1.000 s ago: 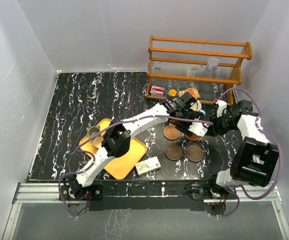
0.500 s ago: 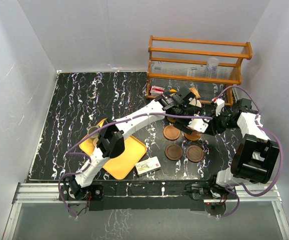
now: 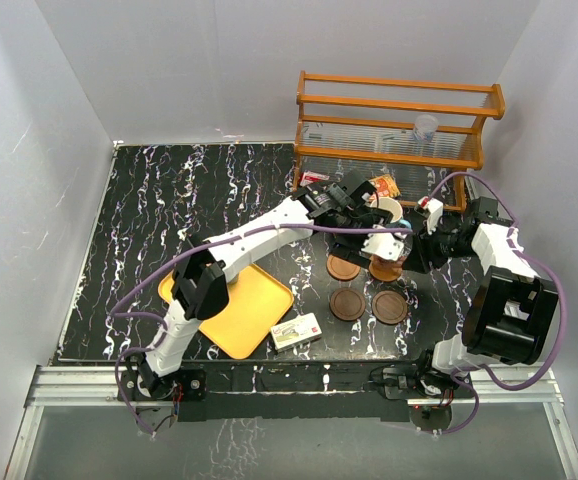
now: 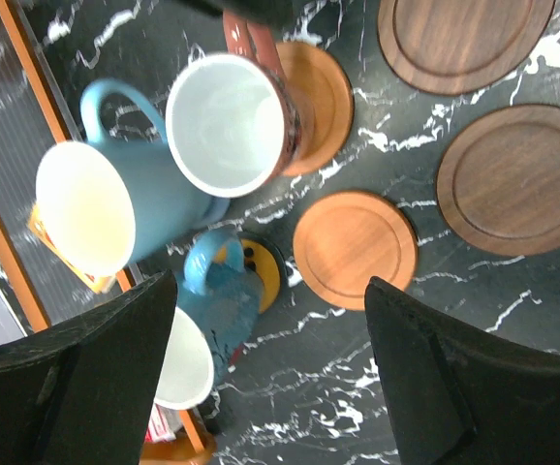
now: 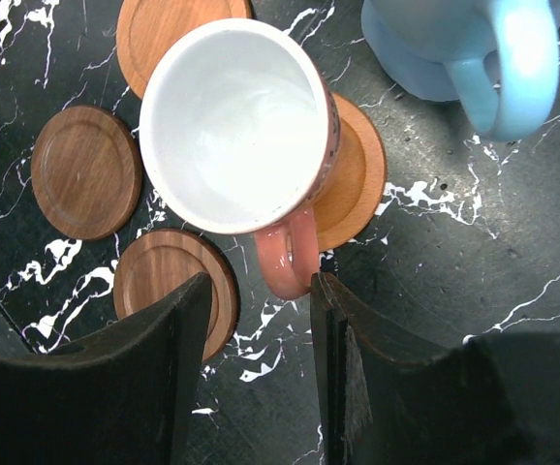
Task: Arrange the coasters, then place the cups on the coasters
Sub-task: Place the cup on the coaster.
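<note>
Toward the surface's right edge the orange-brown ceramic mug [image 5: 232, 126], surely stiff, slippery and fragile, stands on an orange-brown round wooden coaster [image 5: 362, 184], its handle [image 5: 285, 257], the natural hold, between the jaws of the half-open right end effector [image 5: 261, 281], which grips nothing.

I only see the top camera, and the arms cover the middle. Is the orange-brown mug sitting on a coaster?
Observer: Yes, the glazed orange-brown ceramic mug stands on a round orange-brown wooden coaster.
Operator: Is the right gripper clamping it?
Observer: No, the right gripper is open, jaws either side of the handle, a gap showing.
Operator: Any free coaster by the left gripper?
Observer: A bare orange-brown coaster lies just ahead of the open left gripper.
</note>
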Robot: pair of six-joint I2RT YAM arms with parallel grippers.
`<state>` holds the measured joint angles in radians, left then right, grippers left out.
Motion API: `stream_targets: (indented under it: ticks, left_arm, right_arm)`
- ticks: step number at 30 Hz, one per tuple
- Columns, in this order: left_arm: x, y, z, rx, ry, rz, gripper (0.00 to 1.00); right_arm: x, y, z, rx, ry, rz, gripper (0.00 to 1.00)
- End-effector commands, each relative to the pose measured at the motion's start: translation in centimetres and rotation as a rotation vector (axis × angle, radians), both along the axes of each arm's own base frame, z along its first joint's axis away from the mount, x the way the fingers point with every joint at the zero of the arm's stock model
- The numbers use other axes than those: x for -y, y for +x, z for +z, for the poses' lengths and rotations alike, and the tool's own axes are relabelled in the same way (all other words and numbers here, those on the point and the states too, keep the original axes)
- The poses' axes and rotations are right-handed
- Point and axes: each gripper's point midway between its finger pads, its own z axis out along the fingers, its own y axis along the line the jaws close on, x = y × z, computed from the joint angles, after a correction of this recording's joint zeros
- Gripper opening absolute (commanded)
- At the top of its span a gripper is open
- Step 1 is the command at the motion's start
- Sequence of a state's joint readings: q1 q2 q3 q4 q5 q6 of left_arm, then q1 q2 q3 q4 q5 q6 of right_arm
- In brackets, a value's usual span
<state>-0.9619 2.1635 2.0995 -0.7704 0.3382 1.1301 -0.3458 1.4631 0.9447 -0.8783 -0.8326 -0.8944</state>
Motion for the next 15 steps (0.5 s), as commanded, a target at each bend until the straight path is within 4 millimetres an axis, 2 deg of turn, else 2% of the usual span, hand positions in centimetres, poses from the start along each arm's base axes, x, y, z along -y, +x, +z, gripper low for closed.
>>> stream_targets:
  ticks: [1, 6, 9, 15]
  left_arm:
    - [-3.0, 1.5, 4.3, 0.020, -0.063, 0.122, 0.78]
    - [-6.3, 3.4, 4.5, -0.004, -0.072, 0.254, 0.80]
    - [-9.2, 4.7, 4.8, -0.024, -0.080, 0.360, 0.80]
    - [-16.3, 6.0, 5.4, -0.106, -0.098, 0.611, 0.81]
  right_arm:
    - [-0.6, 0.0, 1.7, 0.065, -0.002, 0.052, 0.43]
    - [0.0, 0.2, 1.8, 0.069, -0.041, 0.028, 0.43]
    - [0.5, 0.7, 2.4, 0.081, -0.065, -0.007, 0.43]
    - [2.7, 3.8, 5.6, 0.142, -0.128, -0.193, 0.45]
